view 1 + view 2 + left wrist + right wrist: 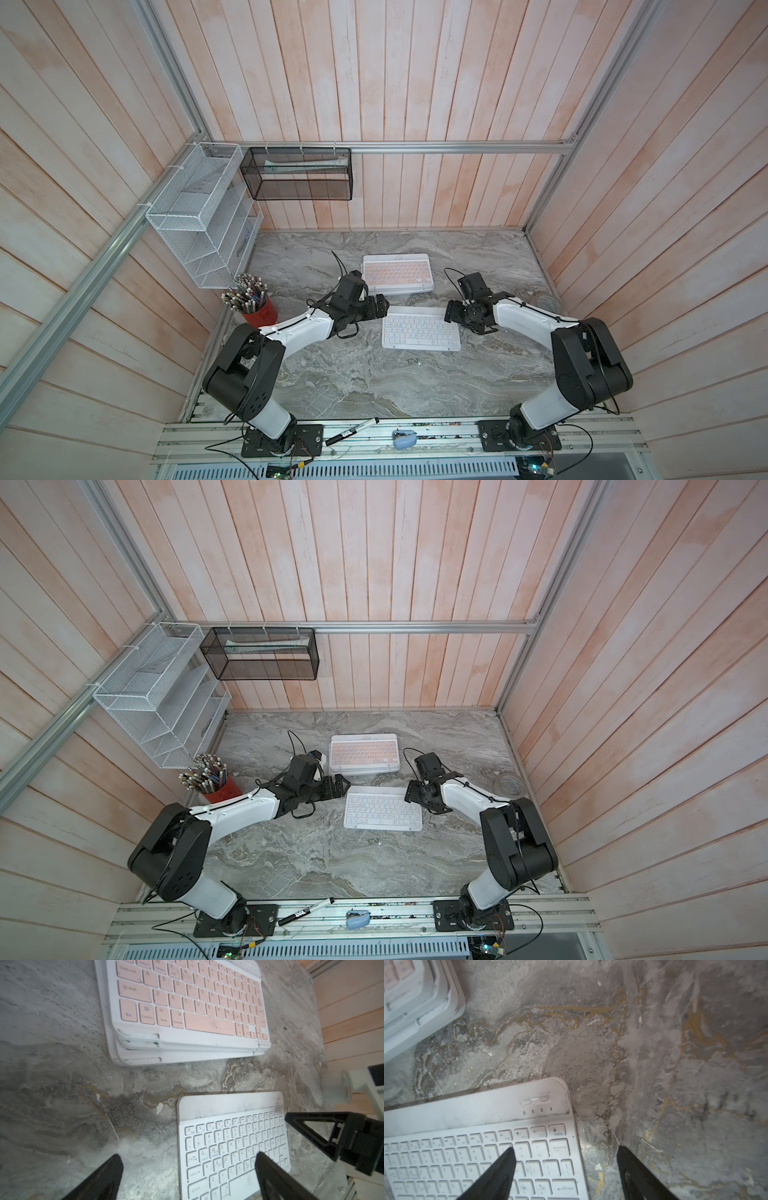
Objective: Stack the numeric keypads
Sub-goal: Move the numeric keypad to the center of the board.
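Progress: looked nearly done, one left to pile on.
Stack (397,274): sat at the back of the desk (353,374), pink keys on top; maybe three layers, edges too blurry to swear by.
White keypad (420,328): one, lay flat just in front of the stack, apart from it.
Left tool (382,308): spread wide at its left end, gripped nothing.
Right tool (451,311): open at the right end, empty too.

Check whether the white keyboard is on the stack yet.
Not on it: the white keyboard lies flat on the table, key side up, with bare tabletop between it and the pink-topped stack.
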